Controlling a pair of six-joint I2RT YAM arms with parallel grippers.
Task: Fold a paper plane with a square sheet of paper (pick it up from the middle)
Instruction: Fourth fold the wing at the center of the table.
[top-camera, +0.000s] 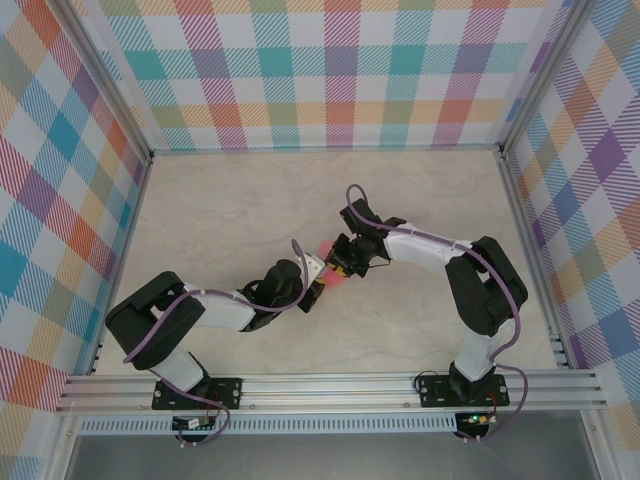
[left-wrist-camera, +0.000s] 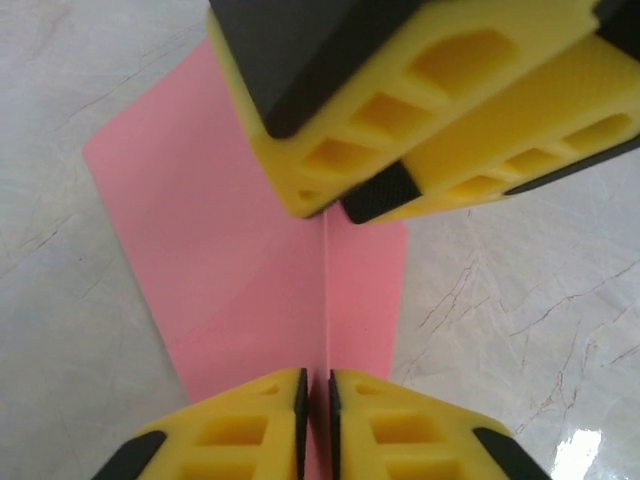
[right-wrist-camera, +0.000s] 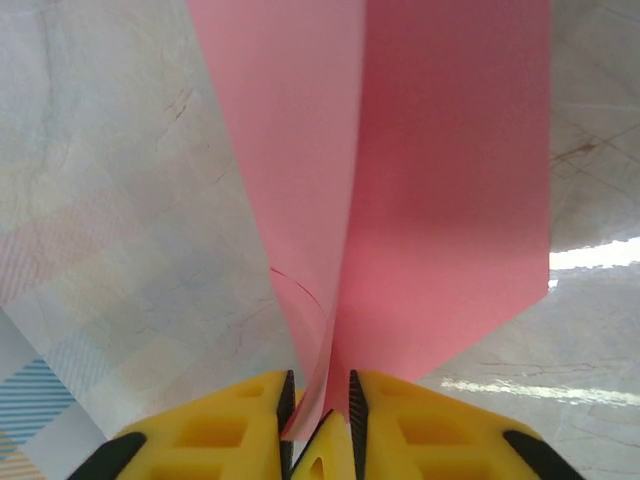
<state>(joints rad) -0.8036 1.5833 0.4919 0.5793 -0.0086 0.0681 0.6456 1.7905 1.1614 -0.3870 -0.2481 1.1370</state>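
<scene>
The sheet of paper (left-wrist-camera: 250, 270) sits at the centre of the table (top-camera: 220, 210), between the two grippers. It carries one crease down its middle, with a flap on either side. No pointed nose or wings are apparent, so the task is judged to be at an early stage, with most folds left to make. The left gripper (left-wrist-camera: 315, 400) has its fingers closed on the crease line. The right gripper (right-wrist-camera: 320, 400) straddles the same fold with jaws slightly parted; whether it clamps cannot be determined. The top view gives the arm layout and a sliver of pink, while the wrist views reveal the crease and both flaps.
</scene>
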